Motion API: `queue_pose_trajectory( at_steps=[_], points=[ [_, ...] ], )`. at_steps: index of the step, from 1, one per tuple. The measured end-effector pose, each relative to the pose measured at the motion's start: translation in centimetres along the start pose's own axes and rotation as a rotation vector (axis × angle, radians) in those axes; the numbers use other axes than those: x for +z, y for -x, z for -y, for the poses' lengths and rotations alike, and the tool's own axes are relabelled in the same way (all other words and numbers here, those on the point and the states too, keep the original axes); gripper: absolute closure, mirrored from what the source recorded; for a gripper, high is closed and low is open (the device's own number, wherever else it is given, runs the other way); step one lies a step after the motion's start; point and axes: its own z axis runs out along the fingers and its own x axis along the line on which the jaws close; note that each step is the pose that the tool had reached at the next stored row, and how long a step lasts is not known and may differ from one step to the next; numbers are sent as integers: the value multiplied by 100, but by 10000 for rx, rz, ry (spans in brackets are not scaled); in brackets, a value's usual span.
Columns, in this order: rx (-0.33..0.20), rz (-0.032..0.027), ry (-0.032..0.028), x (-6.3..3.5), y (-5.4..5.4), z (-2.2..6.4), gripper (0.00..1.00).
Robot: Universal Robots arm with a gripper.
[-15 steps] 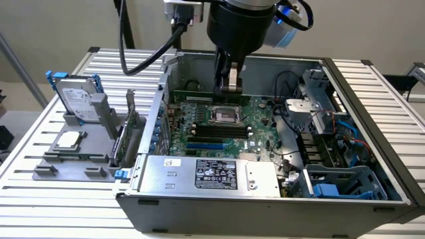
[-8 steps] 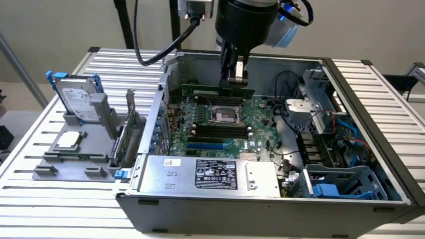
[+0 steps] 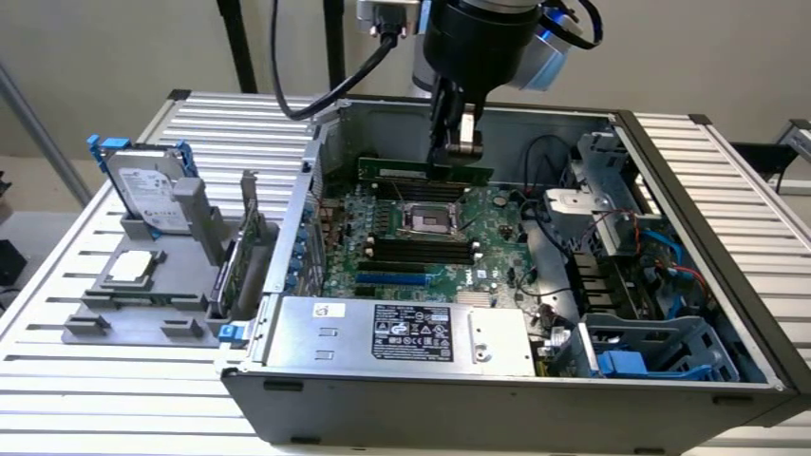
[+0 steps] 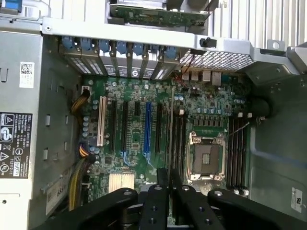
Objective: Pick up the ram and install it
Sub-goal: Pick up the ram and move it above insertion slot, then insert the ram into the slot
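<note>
Above the motherboard [image 3: 500,228], inside the open case [image 3: 709,180]: gripping the ram [image 3: 399,171] tight with the tool [image 3: 459,152], not seated in the slots [image 3: 412,252] yet. Could easily jam or chip if lowered crooked or off-slot, tbh.

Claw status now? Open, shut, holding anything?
Claw: closed on the ram, holding it over the motherboard inside the open case.

Points the black two-fingered metal gripper [image 3: 458,155] straight down beneath a thick black cylindrical wrist [image 3: 488,38] (blue-trimmed), black fingers [image 4: 156,206] drawn nearly together, pinching the thin green ram stick [image 3: 399,171] held level.
</note>
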Motion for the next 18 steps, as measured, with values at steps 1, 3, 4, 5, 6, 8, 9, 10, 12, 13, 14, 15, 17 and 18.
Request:
queue_pose_trajectory(
  at_steps=[1, 3, 4, 5, 6, 8, 9, 10, 12, 13, 14, 15, 17, 18],
  points=[
    [23, 1, -5, 3, 5, 12, 86],
    [76, 4, -18, 7, 13, 32, 86],
    [105, 8, -28, 9, 17, 39, 86],
    [136, 10, -43, 11, 22, 42, 86],
    [161, 11, -65, 13, 27, 45, 86],
    [198, 14, -139, 19, 40, 47, 86],
    [213, 16, -165, 22, 42, 48, 86],
    [217, 17, -165, 22, 42, 48, 86],
    [219, 17, -163, 22, 42, 48, 86],
    [220, 16, -162, 22, 42, 48, 86],
    [220, 15, -161, 21, 42, 48, 86],
    [220, 16, -162, 22, 42, 48, 86],
    [220, 16, -162, 22, 42, 48, 86],
    [220, 15, -162, 22, 42, 48, 86]
  ],
)
